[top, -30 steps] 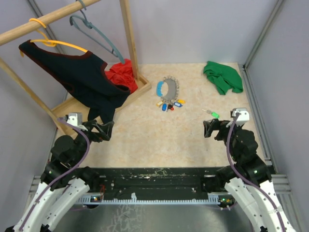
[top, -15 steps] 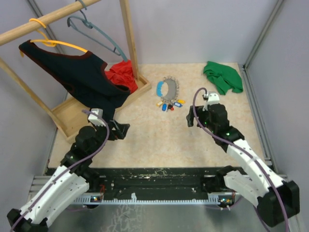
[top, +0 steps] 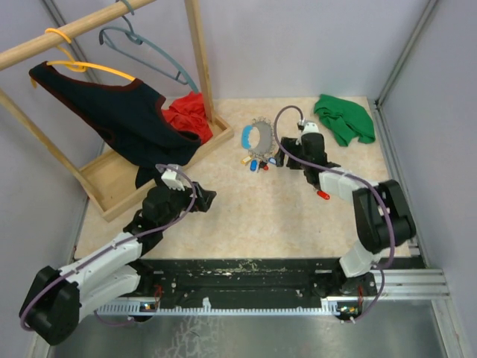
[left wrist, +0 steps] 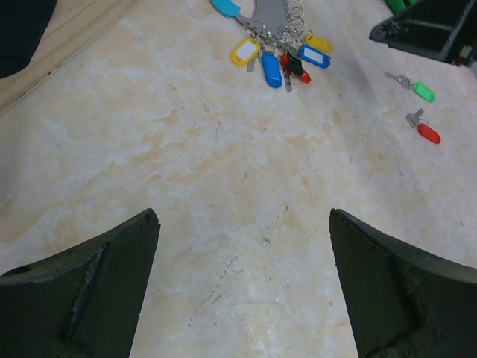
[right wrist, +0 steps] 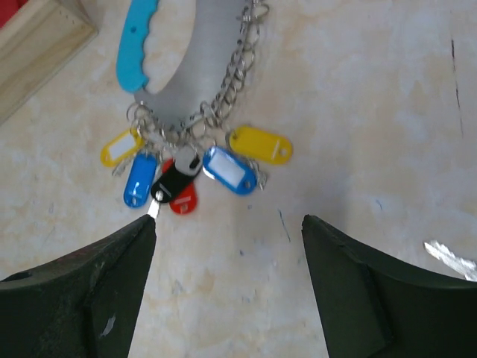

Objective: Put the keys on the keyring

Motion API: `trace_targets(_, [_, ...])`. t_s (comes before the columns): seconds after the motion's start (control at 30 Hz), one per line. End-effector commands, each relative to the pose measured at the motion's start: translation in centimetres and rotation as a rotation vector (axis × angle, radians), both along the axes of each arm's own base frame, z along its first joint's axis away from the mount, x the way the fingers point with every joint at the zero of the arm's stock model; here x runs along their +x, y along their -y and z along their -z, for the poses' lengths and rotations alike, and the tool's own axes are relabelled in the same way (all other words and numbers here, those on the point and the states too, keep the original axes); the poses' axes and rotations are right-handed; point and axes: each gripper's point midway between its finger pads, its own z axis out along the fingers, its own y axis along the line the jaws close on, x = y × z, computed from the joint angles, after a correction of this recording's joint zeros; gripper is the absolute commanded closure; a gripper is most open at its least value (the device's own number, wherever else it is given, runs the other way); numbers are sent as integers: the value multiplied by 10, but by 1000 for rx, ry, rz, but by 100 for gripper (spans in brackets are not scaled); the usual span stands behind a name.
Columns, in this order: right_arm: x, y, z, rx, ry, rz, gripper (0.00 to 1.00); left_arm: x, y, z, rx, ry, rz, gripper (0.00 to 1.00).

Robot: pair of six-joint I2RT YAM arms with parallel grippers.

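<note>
Silvery beaded keyring (right wrist: 141, 45) with coloured tags lies just beyond right gripper (right wrist: 227, 224), jaws open and empty. Jaws of left gripper (left wrist: 244, 216) likewise open. Small green-headed key (left wrist: 423, 91) and red-headed key (left wrist: 427, 133) lie to keyring's right.

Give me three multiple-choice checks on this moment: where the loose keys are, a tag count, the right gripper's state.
1. Where are the green key and red key? A) on the table, apart from the keyring B) threaded on the keyring C) between gripper fingers
2. How many yellow tags hang on the keyring? A) one B) two C) four
3. The right gripper is: A) shut on a key B) shut on the keyring C) open and empty
Answers: 1 A, both lie loose on bare table; 2 B, two show in the right wrist view; 3 C, its fingers stand wide apart, nothing between.
</note>
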Motion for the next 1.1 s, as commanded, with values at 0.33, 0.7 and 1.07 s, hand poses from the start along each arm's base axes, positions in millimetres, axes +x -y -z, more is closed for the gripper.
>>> trace_targets(0.33, [129,-33,15,271,36,-41,38,8,1,2,90,119,48,0])
trace_targets(0.7, [127,-60,53,412,-64,-127,55,7,7,9,96,100,82,0])
trace_targets(1.07, [96,-71,35,546,-54,-185,100,2,12,5,-7,77,78,0])
